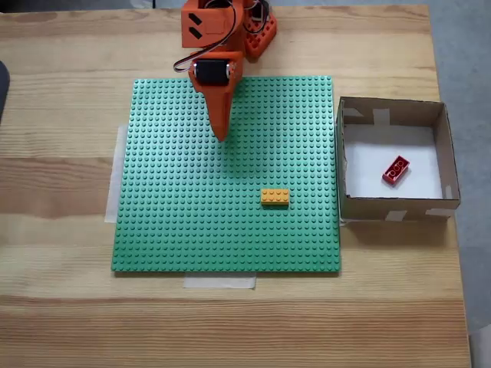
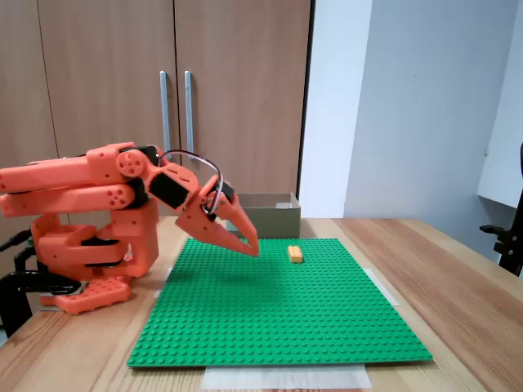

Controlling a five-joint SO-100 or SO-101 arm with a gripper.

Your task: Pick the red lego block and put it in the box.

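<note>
On the bench: a pale wooden bench [image 1: 61,192] carries a green studded plastic baseplate [image 1: 192,207], held down with pale tape at its edges, and a square brown cardboard box with low walls and a white floor [image 1: 449,157] just beside the plate's right edge in a fixed view.
Task's thing: the small red rectangular plastic lego block [image 1: 396,170] lies tilted on the box floor, apart from the walls.
Other brick: a yellow-orange rectangular plastic brick [image 1: 275,197] sits on the baseplate, well apart from the arm and near the box side.
Arm: the orange plastic robot arm [image 2: 90,192] is folded low over the far edge of the plate, its base at the bench's rear.
Hand: the orange pointed hand [image 1: 222,130] hangs above the studs, holding nothing; the two fingers appear pressed together into one tip, so I judge it clenched and empty.
Step in hand: by my reading the placing is done, since the red block is already inside the box and the arm sits clear of it.
Next move: probably nothing beyond resting the arm; the yellow-orange brick should be left alone.
Hard to make out: in a fixed view from the side, the box [image 2: 270,214] stands behind the hand and its wall hides the inside.
</note>
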